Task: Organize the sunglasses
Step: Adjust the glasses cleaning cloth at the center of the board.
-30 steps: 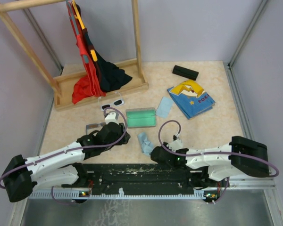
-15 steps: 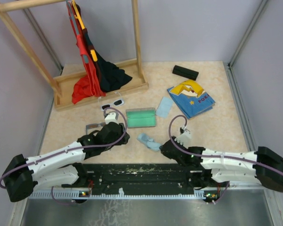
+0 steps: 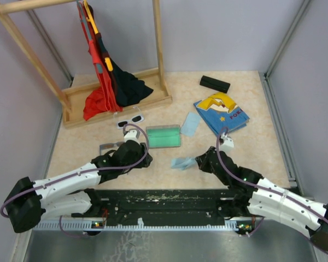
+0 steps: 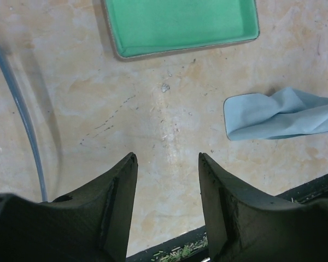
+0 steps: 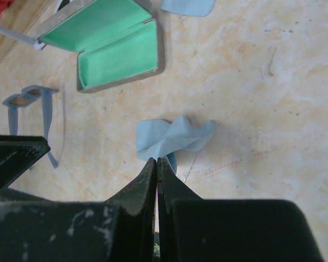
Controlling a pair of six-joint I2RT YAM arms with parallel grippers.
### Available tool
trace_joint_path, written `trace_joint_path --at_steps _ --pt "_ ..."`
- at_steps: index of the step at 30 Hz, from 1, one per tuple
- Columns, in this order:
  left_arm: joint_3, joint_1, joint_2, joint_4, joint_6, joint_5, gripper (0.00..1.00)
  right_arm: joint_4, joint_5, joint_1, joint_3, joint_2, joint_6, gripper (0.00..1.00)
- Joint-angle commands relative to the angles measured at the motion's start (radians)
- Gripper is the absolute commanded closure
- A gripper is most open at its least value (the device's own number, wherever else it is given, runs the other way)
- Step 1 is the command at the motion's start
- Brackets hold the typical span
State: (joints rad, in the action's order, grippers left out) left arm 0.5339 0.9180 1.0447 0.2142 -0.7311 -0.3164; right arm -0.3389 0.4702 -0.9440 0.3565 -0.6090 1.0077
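From above, the wire-framed sunglasses (image 3: 110, 146) lie on the desk (image 3: 246, 147) at 9 o'clock of the open green-lined case (image 3: 163, 136). The white-framed sunglasses (image 3: 130, 119) sit at its 11 o'clock, just in front of the wooden clothes rack (image 3: 117, 101). Neither pair is in the case. My left arm (image 3: 71, 180) ends just beside the wire pair. My right arm (image 3: 268, 191) reaches in to a crumpled light-blue cloth (image 3: 182, 162) at the case's 5 o'clock. A second cloth (image 3: 189, 124) lies flat at 2 o'clock.

On the left wrist view, the left jaws stand about half open with bare desk between them, gripping nothing. The case (image 4: 180, 27) is at 12 o'clock, the crumpled cloth (image 4: 279, 114) at 3, and one thin temple of the wire pair (image 4: 23, 117) runs down at 9.

On the right wrist view, the right jaws are pressed fully together, tips at the near edge of the cloth (image 5: 175, 136). I cannot tell whether a fold is nipped. The wire pair (image 5: 30, 101) lies at 9 o'clock, the case (image 5: 117, 49) at 11.

I judge I'm at the cloth-handling step, with no glasses stowed yet. Next, I'd swing the left jaws toward 3 o'clock, to the crumpled cloth at the right jaws, and leave the wire pair where it lies.
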Motion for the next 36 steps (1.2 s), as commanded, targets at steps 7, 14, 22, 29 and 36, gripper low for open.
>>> trace_joint_path --at_steps 7,14,22,29,36 --pt "-0.006 -0.005 -0.074 -0.126 0.178 0.123 0.47 0.172 -0.18 0.001 0.135 -0.039 -0.098 1.0" --pt "-0.048 -0.005 -0.186 -0.24 0.258 0.166 0.47 0.144 -0.138 0.001 0.188 -0.038 -0.043 1.0" --pt "-0.204 -0.003 -0.172 -0.573 0.341 0.297 0.47 0.057 0.017 0.002 0.181 -0.036 0.103 1.0" --pt "-0.231 0.001 0.017 -0.824 0.399 0.376 0.45 -0.095 0.013 0.028 0.209 -0.114 0.073 1.0" --pt "-0.163 0.005 0.135 -0.822 0.426 0.417 0.43 -0.285 0.063 0.031 0.104 -0.079 0.208 1.0"
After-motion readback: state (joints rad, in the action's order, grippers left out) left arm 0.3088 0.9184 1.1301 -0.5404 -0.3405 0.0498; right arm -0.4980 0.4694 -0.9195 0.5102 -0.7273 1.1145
